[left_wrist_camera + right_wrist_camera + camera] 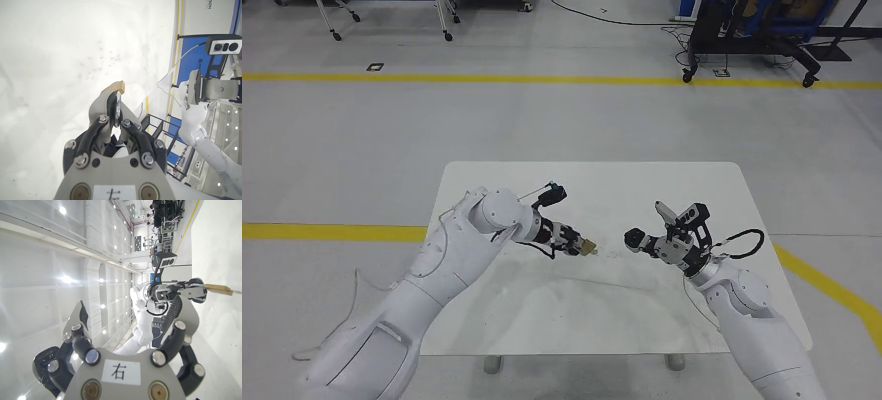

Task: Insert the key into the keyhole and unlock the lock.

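Note:
A brass padlock (588,246) hangs above the middle of the white table (592,320). My left gripper (576,242) is shut on its silver shackle end, and the brass body (118,86) sticks out past the fingertips. In the right wrist view the padlock (219,289) points away from the left gripper (196,291), with a thin pale sliver at its far end; I cannot tell if that is a key. My right gripper (647,225) stands a short way to the right of the lock, facing it. Its fingers (83,313) are spread wide with nothing between them.
The table's right half lies under my right arm, and its front edge is near both elbows. Yellow floor lines (342,232) run past the table. A dark wheeled cart (752,45) and a metal frame stand far behind.

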Motion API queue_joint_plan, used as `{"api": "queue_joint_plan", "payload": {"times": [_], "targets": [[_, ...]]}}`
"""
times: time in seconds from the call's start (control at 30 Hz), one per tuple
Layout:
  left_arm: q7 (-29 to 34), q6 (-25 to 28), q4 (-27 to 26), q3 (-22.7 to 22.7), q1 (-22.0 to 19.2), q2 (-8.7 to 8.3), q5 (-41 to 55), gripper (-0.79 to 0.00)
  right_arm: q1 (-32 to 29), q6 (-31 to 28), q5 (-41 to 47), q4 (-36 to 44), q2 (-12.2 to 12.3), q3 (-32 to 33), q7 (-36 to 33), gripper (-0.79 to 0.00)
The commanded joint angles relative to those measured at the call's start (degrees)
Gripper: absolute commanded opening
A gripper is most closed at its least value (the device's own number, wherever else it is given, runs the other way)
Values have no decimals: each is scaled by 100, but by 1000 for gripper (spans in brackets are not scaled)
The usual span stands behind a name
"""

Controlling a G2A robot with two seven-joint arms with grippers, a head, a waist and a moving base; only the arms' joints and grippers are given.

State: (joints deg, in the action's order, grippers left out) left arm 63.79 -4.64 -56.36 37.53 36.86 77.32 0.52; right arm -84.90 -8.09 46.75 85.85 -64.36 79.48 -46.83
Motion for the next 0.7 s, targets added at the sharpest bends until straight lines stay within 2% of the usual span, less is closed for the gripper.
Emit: {"api": "queue_joint_plan", "payload": {"times": [0.0,0.03,0.07,0.13,0.17,0.23,0.47,0.57,0.67], "targets": [[4,14,269,-208,-101,146,102,-785,0,0,1,0,0,1,0,0],[-2,3,419,-303,-148,217,132,-785,0,0,1,0,0,1,0,0],[-11,1,560,-398,-200,289,142,-733,0,0,1,0,0,1,0,0],[89,-42,864,-586,-312,425,129,-517,0,0,1,0,0,1,0,0],[141,-33,1005,-640,-370,486,167,-462,0,0,1,0,0,1,0,0],[221,43,1277,-696,-469,589,274,0,0,0,1,0,0,1,0,0],[212,414,1822,-721,-629,789,455,0,0,0,1,0,0,1,0,0],[143,652,1827,-563,-658,764,586,0,0,0,1,0,0,1,0,0],[-32,902,1679,-335,-660,650,570,0,-3,4,10,-6,-4,15,100,0]]}}
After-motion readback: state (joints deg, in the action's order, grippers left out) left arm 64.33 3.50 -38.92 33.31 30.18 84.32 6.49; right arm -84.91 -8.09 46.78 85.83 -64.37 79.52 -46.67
